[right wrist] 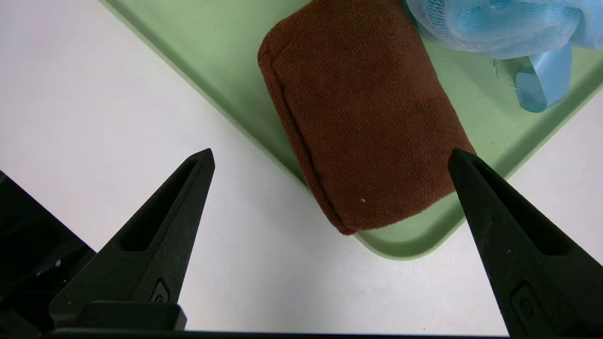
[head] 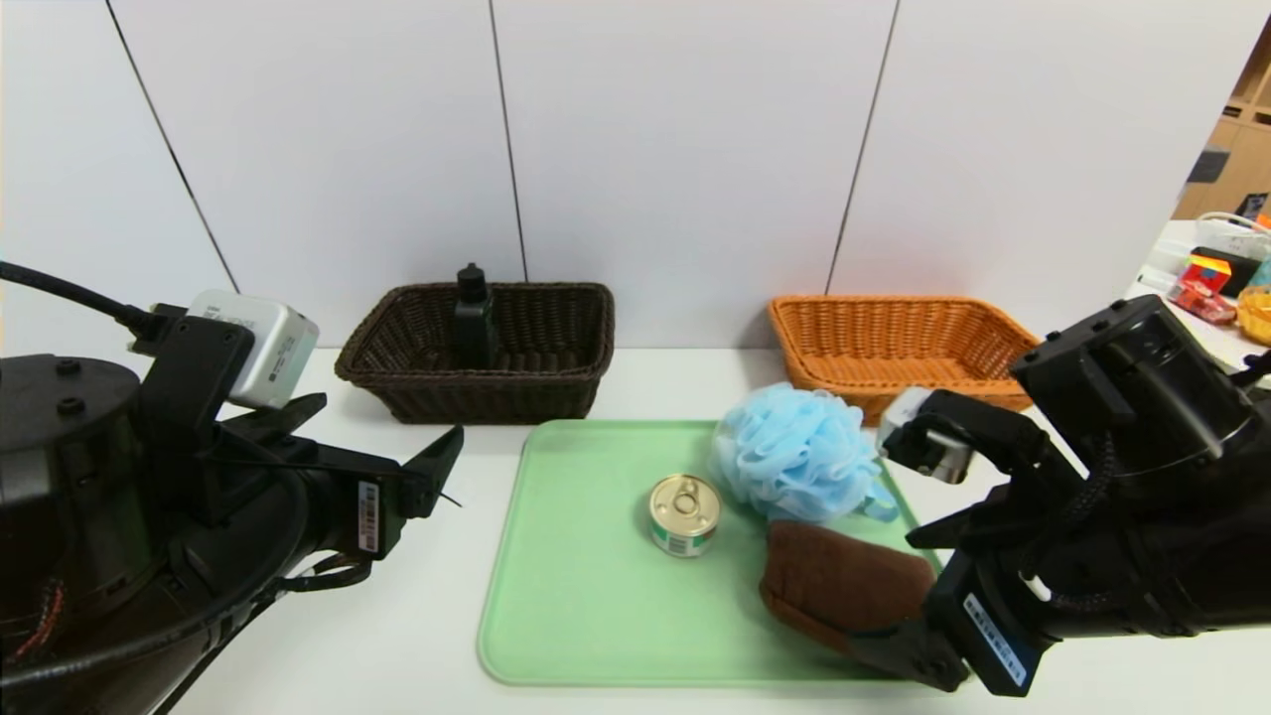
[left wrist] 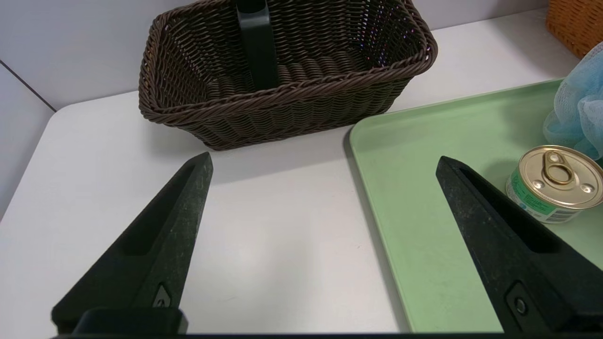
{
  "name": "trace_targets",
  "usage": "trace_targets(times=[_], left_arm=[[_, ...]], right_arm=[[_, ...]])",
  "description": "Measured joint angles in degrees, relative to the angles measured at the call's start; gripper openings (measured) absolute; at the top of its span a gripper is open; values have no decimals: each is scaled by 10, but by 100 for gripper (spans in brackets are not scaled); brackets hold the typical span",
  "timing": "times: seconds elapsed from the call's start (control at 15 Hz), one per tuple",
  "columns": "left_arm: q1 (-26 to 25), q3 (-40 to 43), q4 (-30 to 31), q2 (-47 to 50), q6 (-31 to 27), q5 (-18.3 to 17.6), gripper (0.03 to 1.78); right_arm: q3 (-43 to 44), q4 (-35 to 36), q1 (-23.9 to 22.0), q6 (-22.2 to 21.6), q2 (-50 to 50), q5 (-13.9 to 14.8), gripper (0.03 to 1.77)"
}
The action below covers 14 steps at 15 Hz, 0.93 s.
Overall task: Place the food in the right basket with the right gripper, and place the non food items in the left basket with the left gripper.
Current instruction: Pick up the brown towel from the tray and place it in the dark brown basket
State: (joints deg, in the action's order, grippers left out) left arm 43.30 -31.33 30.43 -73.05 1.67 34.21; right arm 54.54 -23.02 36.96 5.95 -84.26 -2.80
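Note:
The food, a small tin can [head: 684,513] [left wrist: 556,182] with a gold pull-ring lid, stands in the middle of a green tray [head: 576,596]. A light blue bath pouf [head: 794,452] and a folded brown towel [head: 844,586] [right wrist: 367,117] lie on the tray's right side. A black bottle [head: 475,318] [left wrist: 256,47] stands upright inside the left basket [head: 477,392], which is dark brown. The orange-tan right basket [head: 894,338] holds nothing I can see. My left gripper [head: 392,427] [left wrist: 325,160] hangs open over the table left of the tray. My right gripper [head: 889,596] [right wrist: 330,157] is open at the tray's near right corner, over the towel's end.
Both baskets stand against a white panelled wall behind the tray [left wrist: 447,141]. A side table with boxes and coloured clutter [head: 1216,278] sits at the far right. The white tabletop [head: 397,636] is bare in front of the dark basket.

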Motion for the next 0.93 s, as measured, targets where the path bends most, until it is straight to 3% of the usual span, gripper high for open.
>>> trace_targets(times=[0.27,0.53,0.93], left_arm=[[0,-2,1,-4,-1,-1,169],[0,-3,0,-8,-1,-1,169],[0,-2,1,-8,-1,-1,169]], right_arm=[[12,7,5,3,-36,-13,171],[-14,75,8,5,-70,-28,171],[-44,111,17,7,-106,-29,171]])
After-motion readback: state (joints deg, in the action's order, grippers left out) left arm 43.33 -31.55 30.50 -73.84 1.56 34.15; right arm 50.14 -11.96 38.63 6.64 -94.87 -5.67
